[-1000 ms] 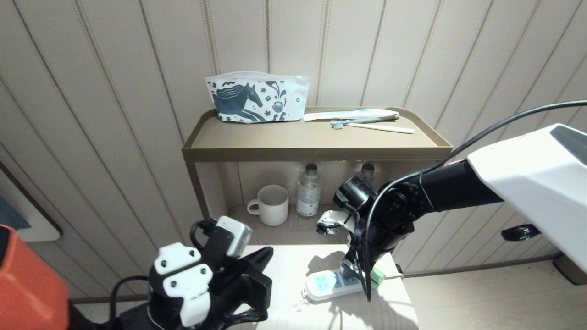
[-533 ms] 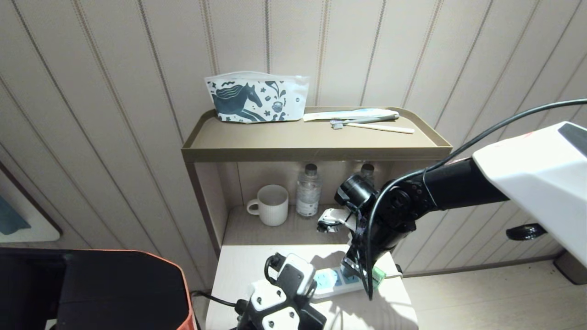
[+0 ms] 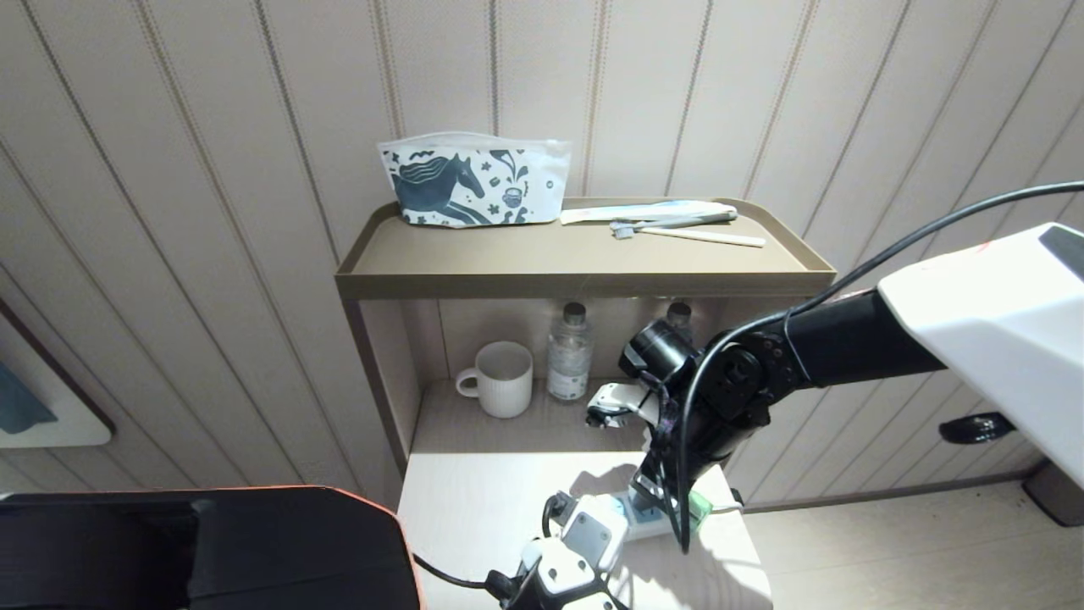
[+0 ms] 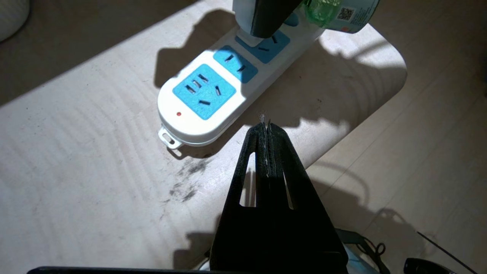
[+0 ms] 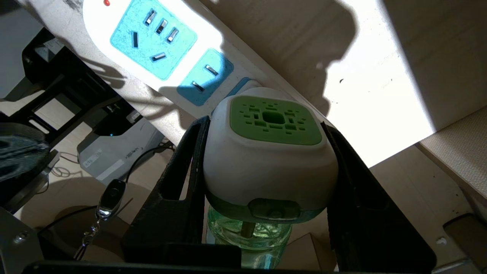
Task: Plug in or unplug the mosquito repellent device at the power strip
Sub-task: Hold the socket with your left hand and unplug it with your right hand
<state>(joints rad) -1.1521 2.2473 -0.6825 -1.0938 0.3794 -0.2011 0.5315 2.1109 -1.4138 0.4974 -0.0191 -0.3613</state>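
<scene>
Here, left gripper (image 4: 266, 127) clenched empty at lower centre, hovering just beside power strip (image 4: 198, 99) end on table (image 3: 474, 500), right gripper (image 5: 266, 152) grasping mosquito repellent device (image 5: 270, 160) at strip's right-hand socket, lower right of centre.

- Head cam: high, looks forward and down at shelf (image 3: 584, 271) and table (image 3: 474, 500).
- Left wrist cam: close over table, faces strip (image 4: 224, 87).
- Right wrist cam: closest, on device (image 5: 270, 152); all share strip.

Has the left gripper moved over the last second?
Yes. The left gripper has swung rightward across the head view toward the long white power strip.
</scene>
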